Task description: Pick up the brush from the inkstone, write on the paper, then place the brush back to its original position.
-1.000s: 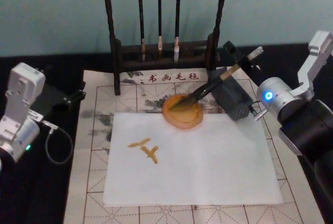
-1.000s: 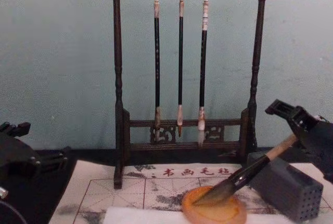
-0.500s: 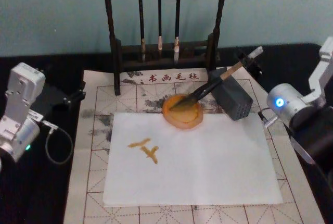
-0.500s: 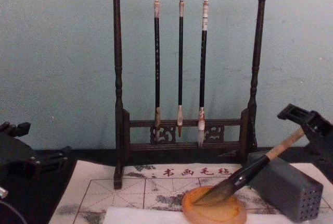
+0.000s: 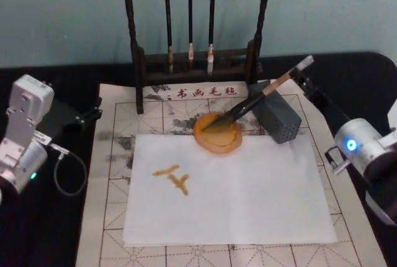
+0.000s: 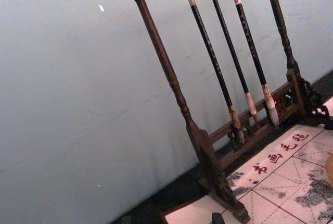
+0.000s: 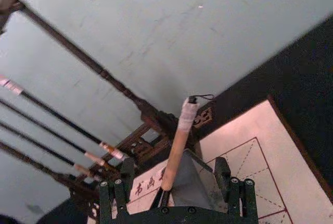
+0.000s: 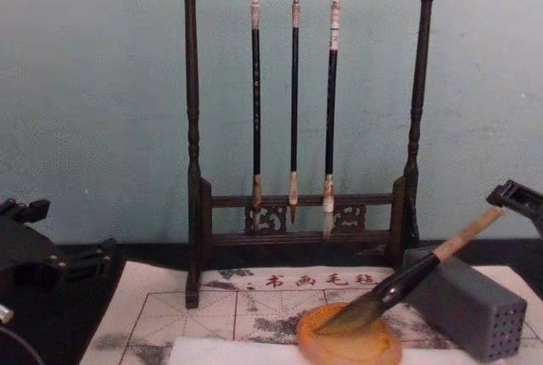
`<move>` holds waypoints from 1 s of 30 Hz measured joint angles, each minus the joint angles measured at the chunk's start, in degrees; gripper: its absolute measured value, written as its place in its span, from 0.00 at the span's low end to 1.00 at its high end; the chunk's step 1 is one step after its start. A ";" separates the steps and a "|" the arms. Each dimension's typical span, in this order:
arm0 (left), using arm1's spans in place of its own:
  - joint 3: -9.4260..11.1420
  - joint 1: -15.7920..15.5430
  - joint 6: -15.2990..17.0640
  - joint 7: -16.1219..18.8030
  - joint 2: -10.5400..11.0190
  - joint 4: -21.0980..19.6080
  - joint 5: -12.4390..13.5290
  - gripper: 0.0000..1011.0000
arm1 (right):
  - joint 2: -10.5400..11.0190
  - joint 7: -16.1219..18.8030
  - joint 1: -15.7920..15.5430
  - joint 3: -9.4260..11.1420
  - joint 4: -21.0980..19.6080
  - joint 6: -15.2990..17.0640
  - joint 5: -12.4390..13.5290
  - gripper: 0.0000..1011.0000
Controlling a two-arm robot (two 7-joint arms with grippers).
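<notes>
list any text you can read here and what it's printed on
"书画毛毡": red characters printed along the far edge of the felt writing mat, in front of the brush rack.
Amber brush strokes on the paper: hand-painted, no character I can read for sure.
No other labels or numbers are readable.

the thick tan bamboo-handled brush (image 7: 176,148), whitish end and small loop uppermost, rises between the spread black fingers (image 7: 222,174) of the right gripper (image 7: 171,182), touching neither. behind it sit a grey rectangular block (image 7: 188,177), a dark wooden brush rack (image 7: 130,99) with thin hanging brushes (image 7: 62,122), and a gridded felt mat (image 7: 255,161).
</notes>
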 joint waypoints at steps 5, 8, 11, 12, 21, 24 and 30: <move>0.00 0.00 0.00 0.00 0.00 0.00 0.00 0.99 | 1.34 2.64 -2.46 -0.84 -2.12 -3.06 -5.00 0.99; 0.00 0.00 0.00 0.00 0.00 0.00 0.00 0.99 | 2.05 4.50 -3.30 -1.76 -2.50 -5.41 -8.98 0.99; 0.00 0.00 0.00 0.00 0.00 0.00 0.00 0.99 | 3.19 6.58 -3.73 -3.14 -2.54 -7.88 -13.82 0.99; 0.00 0.00 0.00 0.00 0.00 0.00 0.00 0.99 | 3.52 7.12 -3.80 -3.55 -2.54 -8.45 -15.09 0.99; 0.00 0.00 0.00 0.00 0.00 0.00 0.00 0.99 | 6.69 9.78 -4.01 -6.99 -2.05 -13.60 -28.25 0.99; 0.00 0.00 0.00 0.00 0.00 0.00 0.00 0.99 | 7.49 9.70 -3.98 -8.08 -1.70 -14.45 -32.99 0.99; 0.00 0.00 0.00 0.00 0.00 0.00 0.00 0.99 | 7.85 8.94 -3.60 -8.89 -1.00 -14.04 -37.42 0.99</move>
